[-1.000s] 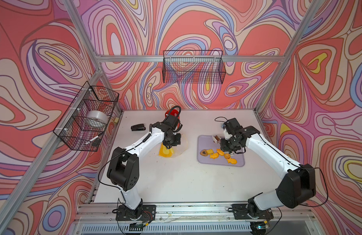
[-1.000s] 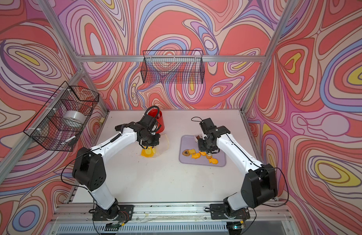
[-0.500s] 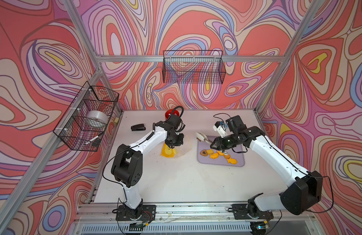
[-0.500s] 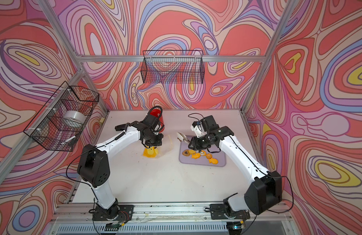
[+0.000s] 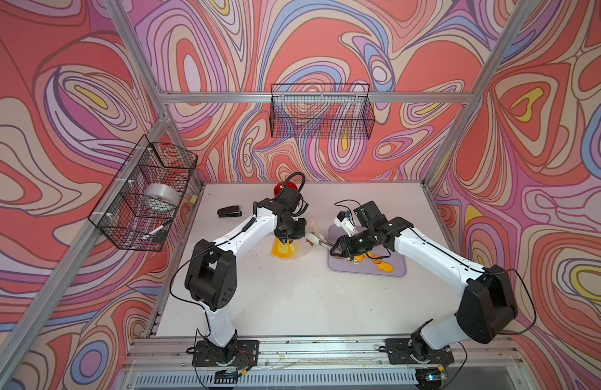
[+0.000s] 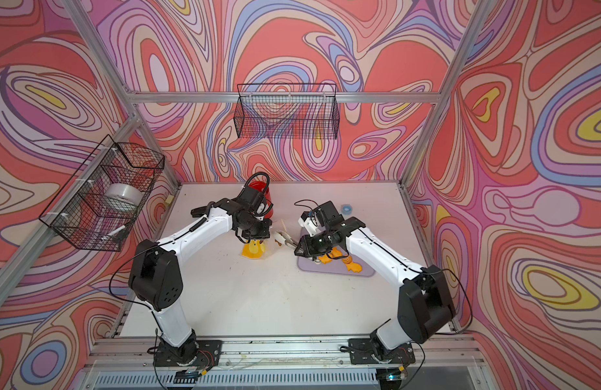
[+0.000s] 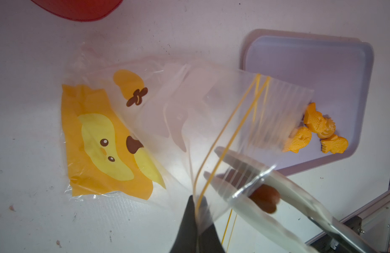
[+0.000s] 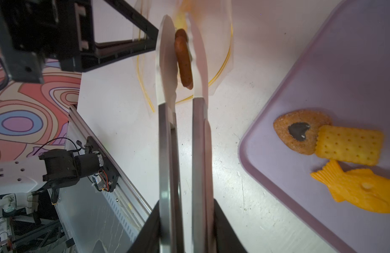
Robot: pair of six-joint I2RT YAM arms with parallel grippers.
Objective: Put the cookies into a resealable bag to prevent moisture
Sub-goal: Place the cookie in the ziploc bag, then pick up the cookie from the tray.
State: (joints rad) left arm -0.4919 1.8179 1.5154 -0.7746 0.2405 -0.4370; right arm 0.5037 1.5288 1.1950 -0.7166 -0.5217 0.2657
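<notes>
The left pincer [image 7: 196, 221] was clamped together on the upper lip of the small transparent plastic zip bag [image 7: 106, 140] printed with a yellow-orange cartoon figure. It held that lip up so the mouth gaped toward the right, while the printed end lay flat on the white table [image 5: 292, 304], just left of the flat lilac tray [image 7: 299, 65]. The right pincer [image 8: 185, 221] was closed around the handles of long metal tongs [image 8: 165, 142], whose pale tips pinched a brown cookie [image 8: 184, 59] on edge at the bag's mouth; whether it was fully past the yellow zip line was hard to tell. On the tray lay orange fish biscuits [image 7: 316, 124], a heart-centred round [image 8: 299, 131] and a yellow square cracker [image 8: 349, 144]. The film looked thin, limp and slippery, so it would likely sag shut unless held by the stiffer zip strip near a corner. The cookies seemed light, dry and brittle, best taken across their flat faces with gentle pressure, since a hard squeeze could crack them or flick them out.
</notes>
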